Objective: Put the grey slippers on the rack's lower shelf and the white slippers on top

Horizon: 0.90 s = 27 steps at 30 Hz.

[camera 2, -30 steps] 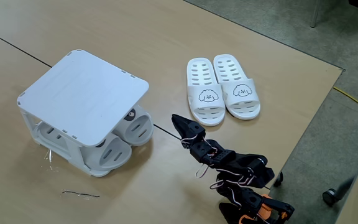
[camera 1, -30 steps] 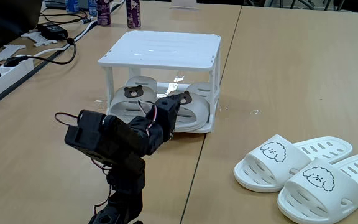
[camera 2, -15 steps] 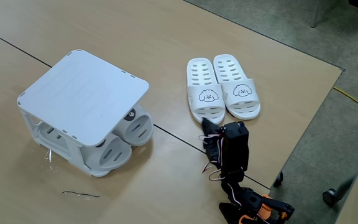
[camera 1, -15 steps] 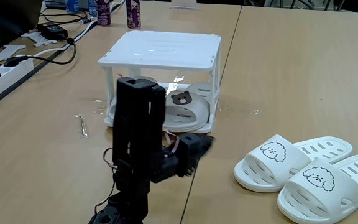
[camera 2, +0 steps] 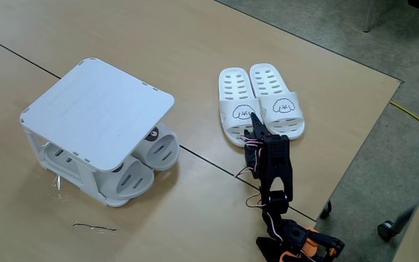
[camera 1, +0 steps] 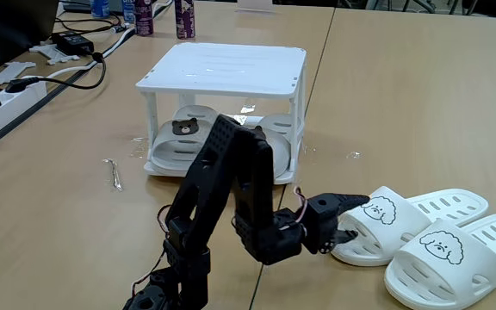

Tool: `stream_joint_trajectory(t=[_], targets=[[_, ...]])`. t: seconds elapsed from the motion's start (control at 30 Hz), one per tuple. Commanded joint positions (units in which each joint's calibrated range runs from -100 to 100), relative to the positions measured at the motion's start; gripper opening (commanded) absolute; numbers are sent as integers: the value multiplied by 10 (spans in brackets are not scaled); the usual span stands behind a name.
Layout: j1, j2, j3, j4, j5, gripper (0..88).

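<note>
With the grey slippers [camera 1: 222, 138] lying on the lower shelf [camera 1: 158, 165] of the rack [camera 1: 222, 69], the gripper [camera 1: 351, 215], jaws apart, is reaching the near-right white slippers [camera 2: 260, 102], probably needing to close on one strap.

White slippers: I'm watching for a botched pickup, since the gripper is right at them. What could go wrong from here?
The gripper is at the toe of one of the white slippers, which touch side by side, so it may shove both rather than grip one. The grey slippers stick out past the rack; a swing could clip them.
</note>
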Motion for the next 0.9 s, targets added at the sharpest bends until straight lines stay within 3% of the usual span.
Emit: stream_joint_trajectory(t=[0.0, 0.37, 0.43, 0.5, 0.53, 0.67, 0.87], targets=[[2, 40, -112, -3, 4, 328], [-3, 147, -400, 115, 4, 311], [-3, 154, -414, 116, 4, 211], [-6, 152, -414, 116, 4, 29], [-11, 148, -412, 116, 4, 5], [-24, 80, -429, 142, 4, 6], [-20, -127, -427, 345, 4, 6]])
